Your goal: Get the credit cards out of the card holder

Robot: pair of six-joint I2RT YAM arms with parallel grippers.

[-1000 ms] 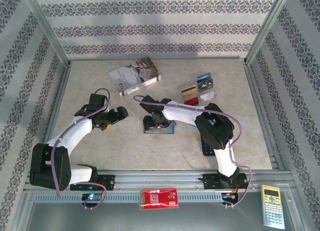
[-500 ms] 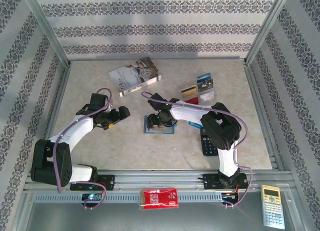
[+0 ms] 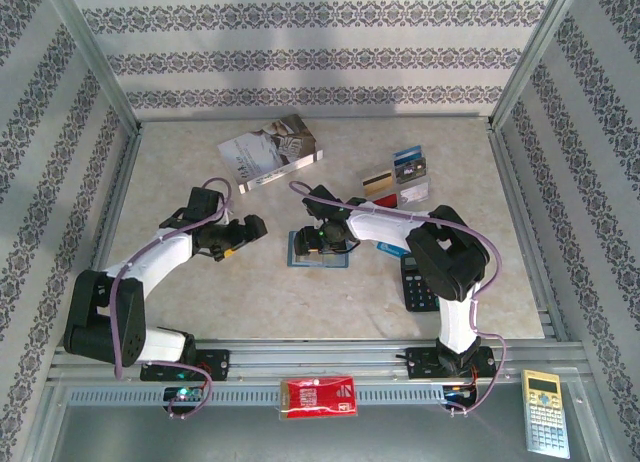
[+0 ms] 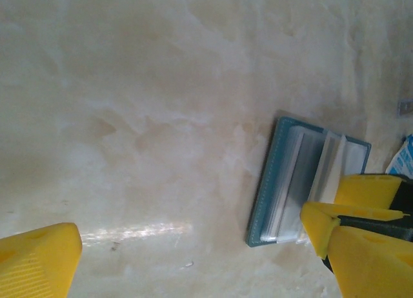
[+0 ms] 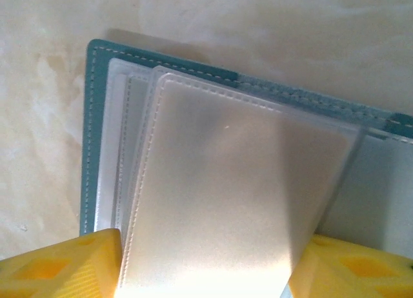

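The blue-grey card holder (image 3: 298, 254) lies open and flat near the middle of the marbled counter (image 3: 250, 307), between the 2 arms. The right tool (image 3: 322, 240) hangs directly over it. In the right wrist view its 2 yellow fingers (image 5: 64, 269) stand apart, 1 on each side of the topmost of the frosted plastic sleeves (image 5: 226, 182) that fan out from the holder's stitched teal cover (image 5: 90, 137). Whether they press on that sleeve cannot be told. No card can be made out in the sleeves that show.

The left tool (image 3: 243, 232) sits just left of the holder, apart from it, with its fingers spread wide over bare counter. In its own wrist view (image 4: 193, 253) the holder (image 4: 264, 195) lies ahead to the right, and nothing sits between the yellow fingertips.

A cluster of loose cards (image 3: 395, 182) rests toward the far right of the counter, well apart from the holder. A grey-white book (image 3: 270, 152) lies at the far side. A black calculator (image 3: 418, 282) sits partly under the right arm. On the near rail are a red packet (image 3: 318, 395) and a pale calculator (image 3: 545, 414).
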